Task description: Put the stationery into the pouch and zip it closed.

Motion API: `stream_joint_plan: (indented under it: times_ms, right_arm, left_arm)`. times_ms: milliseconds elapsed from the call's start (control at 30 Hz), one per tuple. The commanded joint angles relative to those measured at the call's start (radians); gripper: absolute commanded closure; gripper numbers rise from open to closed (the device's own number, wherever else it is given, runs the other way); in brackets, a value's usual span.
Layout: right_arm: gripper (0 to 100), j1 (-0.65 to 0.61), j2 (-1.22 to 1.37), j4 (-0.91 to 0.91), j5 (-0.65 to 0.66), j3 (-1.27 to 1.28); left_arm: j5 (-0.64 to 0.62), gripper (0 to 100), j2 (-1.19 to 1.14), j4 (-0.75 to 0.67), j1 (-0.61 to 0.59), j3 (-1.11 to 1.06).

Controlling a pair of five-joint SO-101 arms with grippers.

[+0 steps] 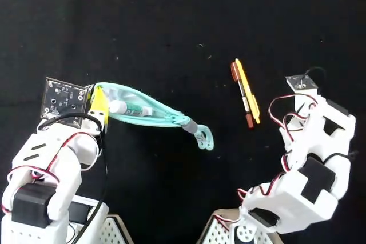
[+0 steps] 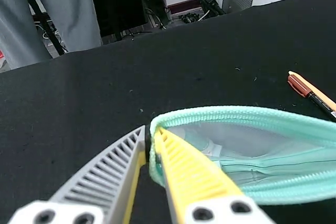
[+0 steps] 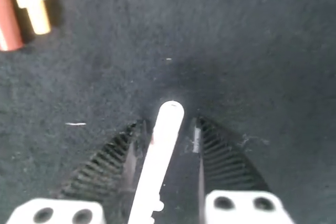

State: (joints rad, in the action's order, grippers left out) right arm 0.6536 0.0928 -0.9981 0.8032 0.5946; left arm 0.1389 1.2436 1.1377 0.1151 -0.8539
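The left gripper (image 2: 149, 136) is clamped on the mint pouch (image 2: 273, 170) at its end. The right gripper (image 3: 168, 125) is held partly open, a white pen (image 3: 159, 153) between its jaws.

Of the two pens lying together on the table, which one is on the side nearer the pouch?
The reddish-brown pen. It lies on the side of the yellow pen that faces the mint pouch, while the yellow one sits on the far side.

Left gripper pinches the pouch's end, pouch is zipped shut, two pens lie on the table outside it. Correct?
Not quite: the pouch is open, not zipped; the left wrist view shows its mouth gaping. The left gripper does pinch its end, and the two pens lie on the table outside it.
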Motion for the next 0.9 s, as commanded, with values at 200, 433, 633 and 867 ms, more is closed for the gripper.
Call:
stream_joint_plan:
  times_ms: [200, 433, 633, 867]
  right_arm:
    - [98.6, -0.011, -0.019, 0.02, 0.011, -0.027]
    - [98.6, 0.006, -0.38, 0.018, -0.061, 0.104]
    - [98.6, -0.084, -0.831, 0.018, -0.227, 0.223]
    - [98.6, -0.242, -1.27, -0.15, -0.465, 0.147]
  left_arm:
    - [0.002, 97, -0.035, 0.018, 0.01, -0.163]
    - [0.002, 97, -0.035, 0.017, 0.01, -0.163]
    - [0.002, 97, -0.035, 0.017, 0.01, -0.163]
    - [0.002, 97, -0.035, 0.018, 0.01, -0.17]
